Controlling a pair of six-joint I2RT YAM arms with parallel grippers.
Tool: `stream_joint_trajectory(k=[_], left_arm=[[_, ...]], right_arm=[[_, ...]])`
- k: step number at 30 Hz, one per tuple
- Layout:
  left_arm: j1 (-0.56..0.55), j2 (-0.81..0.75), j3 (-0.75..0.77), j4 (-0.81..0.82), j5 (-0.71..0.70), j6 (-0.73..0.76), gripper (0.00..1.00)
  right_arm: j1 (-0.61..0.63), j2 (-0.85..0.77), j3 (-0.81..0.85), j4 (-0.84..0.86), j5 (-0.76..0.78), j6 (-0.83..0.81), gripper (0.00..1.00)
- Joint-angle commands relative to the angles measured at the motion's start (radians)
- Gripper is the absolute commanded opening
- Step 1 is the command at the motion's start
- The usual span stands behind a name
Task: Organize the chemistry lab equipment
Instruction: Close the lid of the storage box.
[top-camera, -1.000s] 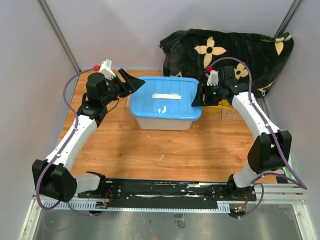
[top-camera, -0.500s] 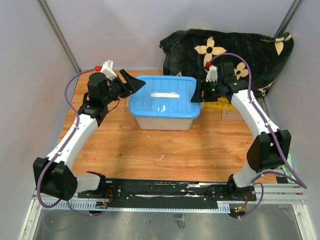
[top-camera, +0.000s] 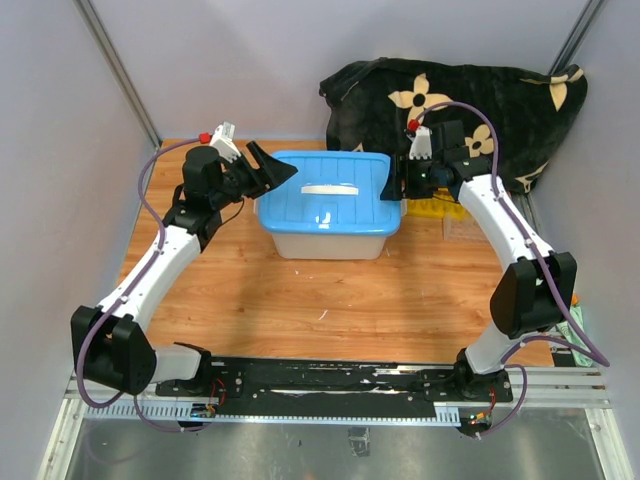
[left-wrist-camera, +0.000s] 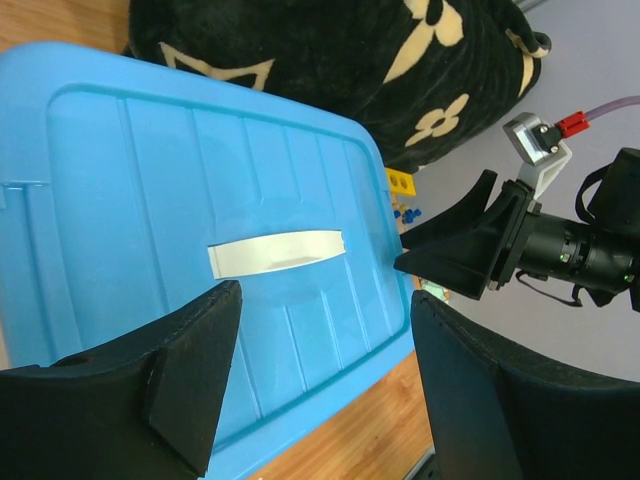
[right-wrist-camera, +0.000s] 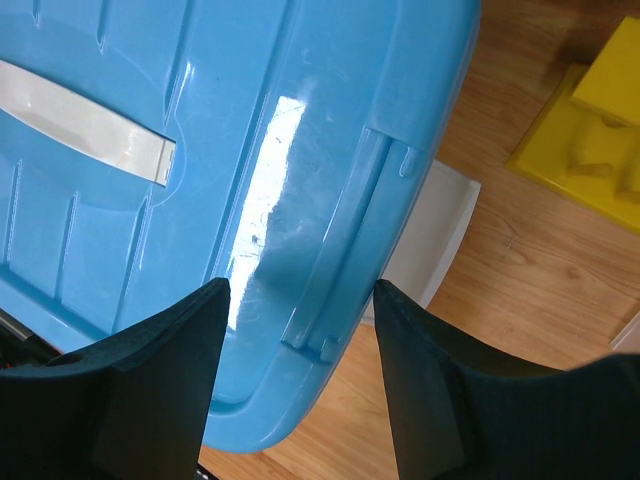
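Note:
The white tub's blue lid (top-camera: 325, 195) sits mid-table. My left gripper (top-camera: 272, 170) is open and empty, hovering at the lid's left edge; in the left wrist view (left-wrist-camera: 325, 320) its jaws frame the lid (left-wrist-camera: 150, 200) and its white handle strip (left-wrist-camera: 277, 252). My right gripper (top-camera: 393, 188) is open and empty, its jaws straddling the lid's right rim (right-wrist-camera: 345, 290). The yellow tube rack (top-camera: 432, 207) lies right of the tub, partly hidden by the right arm; it also shows in the right wrist view (right-wrist-camera: 590, 130). Blue caps (left-wrist-camera: 408, 212) lie beside it. A clear plastic rack (top-camera: 462, 228) lies further right.
The black flowered cloth (top-camera: 450, 100) is heaped at the back right, close behind the right gripper. The tub's white wall (right-wrist-camera: 430, 230) stands on the wooden table (top-camera: 300, 290). Grey walls close in on both sides.
My left gripper has moved a little right toward the lid's left edge. My right gripper has shifted a little toward the back over the lid's right rim. Both stay open.

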Motion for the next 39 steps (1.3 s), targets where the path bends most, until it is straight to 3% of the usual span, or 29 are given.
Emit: stream_joint_trajectory(k=[1, 11, 18, 21, 24, 28, 29, 35, 39], left_arm=[[-0.011, 0.011, -0.004, 0.038, 0.022, 0.008, 0.72], [-0.017, 0.011, -0.01, 0.043, 0.023, 0.006, 0.72], [-0.029, 0.028, 0.021, 0.039, -0.006, 0.029, 0.71], [-0.031, 0.043, 0.043, 0.03, -0.037, 0.051, 0.68], [-0.031, 0.08, 0.072, 0.024, -0.044, 0.074, 0.61], [-0.031, 0.133, 0.106, 0.052, -0.072, 0.091, 0.5], [-0.031, 0.144, 0.118, 0.06, -0.084, 0.096, 0.48], [-0.028, 0.218, 0.172, 0.14, -0.078, 0.069, 0.3], [-0.015, 0.289, 0.19, 0.219, -0.067, 0.006, 0.04]], right_arm=[[0.028, 0.016, 0.052, 0.038, -0.003, -0.012, 0.61], [0.041, -0.003, 0.067, 0.046, 0.031, -0.025, 0.61], [0.043, -0.092, 0.028, 0.065, 0.231, -0.032, 0.6], [0.046, -0.11, 0.02, 0.081, 0.273, -0.036, 0.55], [0.053, -0.123, 0.017, 0.117, 0.265, -0.036, 0.39], [0.065, -0.117, 0.021, 0.15, 0.214, -0.025, 0.05], [0.07, -0.114, 0.026, 0.151, 0.206, -0.025, 0.01], [0.09, -0.124, 0.01, 0.157, 0.186, -0.029, 0.01], [0.092, -0.138, -0.003, 0.157, 0.177, -0.029, 0.01]])
